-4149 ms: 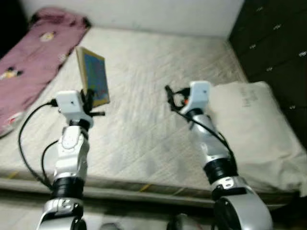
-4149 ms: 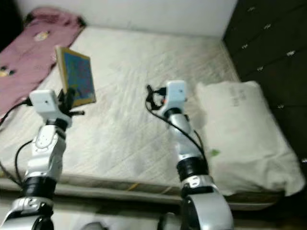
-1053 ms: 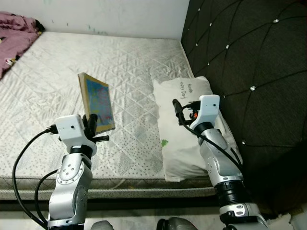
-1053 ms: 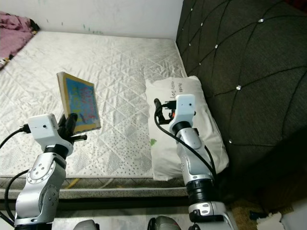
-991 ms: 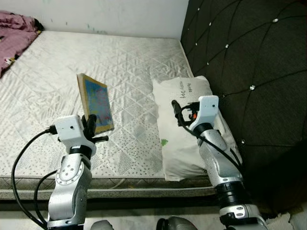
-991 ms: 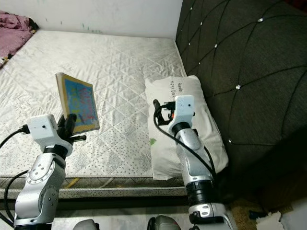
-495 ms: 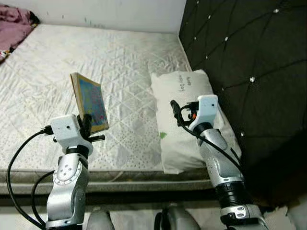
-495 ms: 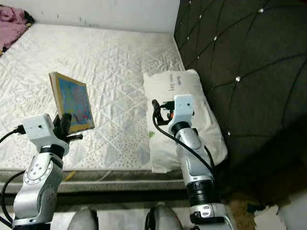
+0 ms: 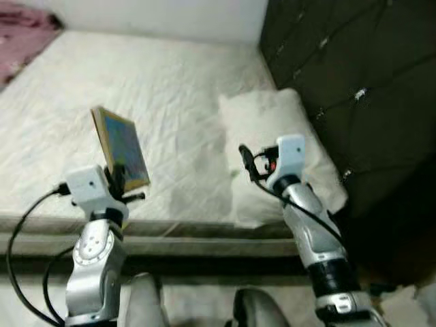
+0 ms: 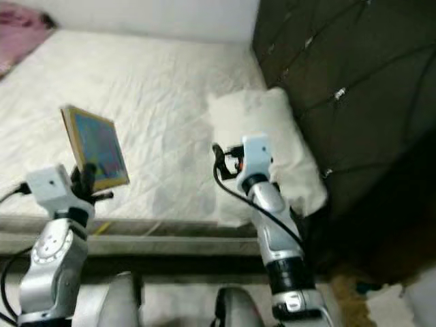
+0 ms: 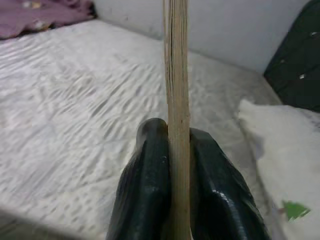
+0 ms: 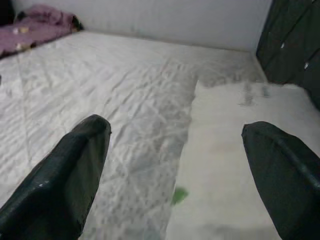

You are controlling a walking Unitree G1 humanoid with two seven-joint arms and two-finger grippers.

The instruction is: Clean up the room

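**A:** How far along was the tidying at that point?

**B:** Partway, by my reading. The left gripper (image 9: 120,178) was clamped on the lower edge of a book (image 9: 121,148), holding it upright in the air above the near edge of the bed (image 9: 184,88). The left wrist view showed both fingers (image 11: 146,195) pressed flat against the book's two faces, with its page edge rising straight up between them. So the book was lifted off the bed but not put anywhere.

**A:** And the other arm?

**B:** The right gripper (image 12: 175,170) was spread wide and held nothing. It hovered over the near end of the pillow (image 10: 272,129), by the mattress edge.

**A:** What was left to do?

**B:** The book needed a place, and none was in sight. The pillow lay against the dark tufted headboard (image 10: 327,61), which looked about right. A pink blanket (image 12: 40,25) was bunched at the far corner of the bed and probably wanted folding. Some pale litter (image 10: 381,300) lay on the floor by the robot's right side; too blurred to say what it was.

**A:** Any writing to read?

**B:** No. The book's cover was blue with coloured patches inside a tan border, but no title could be made out. The pillow had a small green mark (image 12: 178,195) and a faint grey smudge that might have been print, unreadable.
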